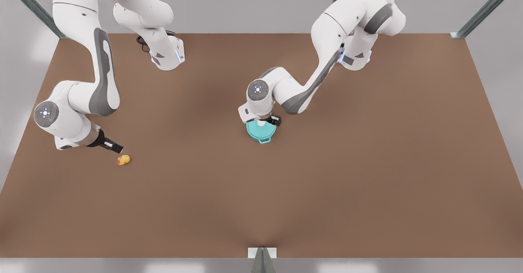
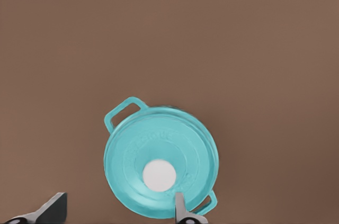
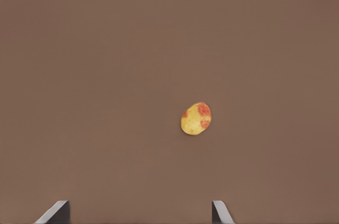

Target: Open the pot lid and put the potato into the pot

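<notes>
Meanwhile, the lid (image 2: 159,163) is sitting closed on the pot (image 1: 262,132) near the middle of the brown table (image 1: 327,183). The left gripper (image 2: 119,211) is hanging right above it, its fingers (image 2: 180,208) spread apart and gripping nothing, the white knob (image 2: 159,176) lying between them but lower down. Toward the front view's left, the potato (image 3: 196,118) is lying on the bare table. The right gripper (image 3: 140,213) is hovering just beside it, fingers likewise released and apart.
</notes>
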Controlling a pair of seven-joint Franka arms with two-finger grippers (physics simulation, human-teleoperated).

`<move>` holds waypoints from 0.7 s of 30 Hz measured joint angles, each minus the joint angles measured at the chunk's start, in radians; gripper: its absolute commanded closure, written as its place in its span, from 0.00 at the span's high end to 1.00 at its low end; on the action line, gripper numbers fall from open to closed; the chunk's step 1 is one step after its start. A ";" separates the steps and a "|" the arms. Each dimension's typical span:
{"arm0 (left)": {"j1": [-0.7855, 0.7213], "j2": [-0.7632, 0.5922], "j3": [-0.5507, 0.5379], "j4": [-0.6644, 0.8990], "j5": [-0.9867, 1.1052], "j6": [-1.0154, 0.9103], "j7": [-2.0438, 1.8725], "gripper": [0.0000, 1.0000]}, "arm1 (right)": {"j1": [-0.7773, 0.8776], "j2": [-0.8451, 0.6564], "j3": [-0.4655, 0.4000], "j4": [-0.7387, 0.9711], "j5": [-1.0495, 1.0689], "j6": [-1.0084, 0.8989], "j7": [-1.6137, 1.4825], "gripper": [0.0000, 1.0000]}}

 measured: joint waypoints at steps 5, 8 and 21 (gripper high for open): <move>-0.024 0.041 0.000 -0.021 0.063 0.134 -0.204 1.00 | -0.018 0.075 -0.003 -0.075 -0.001 0.170 0.095 1.00; -0.050 0.035 0.000 -0.073 0.101 0.195 -0.302 1.00 | -0.030 0.117 -0.003 -0.108 -0.002 0.260 0.141 1.00; -0.093 0.039 0.000 -0.113 0.193 0.307 -0.590 1.00 | -0.084 0.268 -0.007 -0.119 -0.022 0.411 0.262 1.00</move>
